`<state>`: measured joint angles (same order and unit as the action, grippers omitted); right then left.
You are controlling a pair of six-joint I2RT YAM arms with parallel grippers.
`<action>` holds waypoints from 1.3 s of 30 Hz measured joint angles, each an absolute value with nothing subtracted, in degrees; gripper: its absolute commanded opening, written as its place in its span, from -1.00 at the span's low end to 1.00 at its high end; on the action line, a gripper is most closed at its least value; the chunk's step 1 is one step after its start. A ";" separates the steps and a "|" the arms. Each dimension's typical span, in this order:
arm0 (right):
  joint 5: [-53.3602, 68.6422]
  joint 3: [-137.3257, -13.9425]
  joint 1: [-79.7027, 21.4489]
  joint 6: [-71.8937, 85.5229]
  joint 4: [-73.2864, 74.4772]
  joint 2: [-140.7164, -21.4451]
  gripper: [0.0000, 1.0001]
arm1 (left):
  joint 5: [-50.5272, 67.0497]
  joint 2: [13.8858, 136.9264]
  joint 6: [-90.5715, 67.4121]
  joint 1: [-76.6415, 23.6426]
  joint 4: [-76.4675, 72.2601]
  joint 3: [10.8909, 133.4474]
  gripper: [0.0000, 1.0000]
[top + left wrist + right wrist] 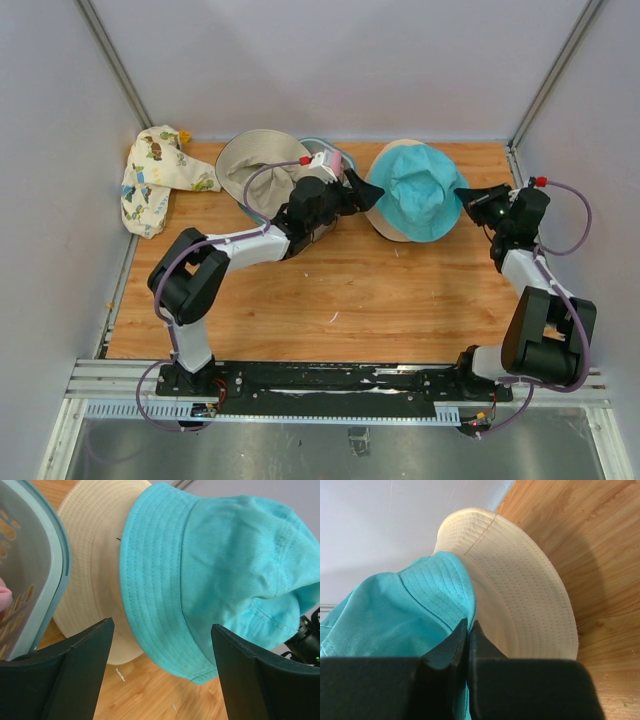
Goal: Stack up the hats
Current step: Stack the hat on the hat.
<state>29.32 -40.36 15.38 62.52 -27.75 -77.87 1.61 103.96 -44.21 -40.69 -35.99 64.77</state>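
Note:
A teal hat [418,188] lies on top of a cream hat [384,226] at the back right of the table. My right gripper [466,198] is shut on the teal hat's right brim; in the right wrist view its tips [469,626] pinch the teal hat [405,610] just above the cream hat [520,595]. My left gripper [362,192] stands open at the stack's left side. In the left wrist view the teal hat [215,570] and the cream hat [95,580] lie just beyond its fingers [85,665], with nothing between them. A beige hat [255,168] is draped over a basket.
The blue-grey basket [318,146] stands at the back centre with something pink [337,160] inside; its rim [57,570] is close to my left finger. A cream cloth with cartoon prints [155,178] lies at the back left corner. Grey walls enclose the table.

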 measured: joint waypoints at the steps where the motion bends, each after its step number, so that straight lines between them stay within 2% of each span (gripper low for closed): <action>1: 29.41 -40.58 15.38 62.52 -27.73 -77.91 -0.99 | 1.43 104.27 -44.23 -40.69 -36.03 64.77 0.66; 7: 30.26 -41.87 15.38 62.54 -27.49 -78.48 -0.99 | 0.08 106.26 -44.73 -40.69 -37.95 64.77 0.64; 16: 31.44 -42.59 15.38 63.00 -27.59 -80.82 -0.99 | -0.43 109.82 -47.53 -40.69 -44.45 64.79 0.40; 22: 32.03 -42.68 15.38 63.46 -28.03 -82.30 -0.99 | -1.08 112.42 -49.74 -40.73 -48.51 64.79 0.10; 30: 32.58 -43.77 15.38 63.96 -28.29 -83.15 -0.99 | -1.67 114.08 -51.64 -40.60 -51.68 63.92 -0.75; 35: 32.95 -44.71 15.38 63.94 -27.77 -83.15 -1.00 | -1.91 113.86 -51.68 -40.62 -54.11 61.41 -0.95; 39: 32.99 -45.60 15.38 63.81 -26.37 -83.13 -0.99 | -2.04 112.64 -51.46 -40.64 -54.24 60.45 -0.99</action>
<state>32.99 -45.60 15.38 63.81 -26.37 -83.13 -2.04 112.64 -51.46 -40.64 -54.24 60.45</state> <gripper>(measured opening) 0.015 0.023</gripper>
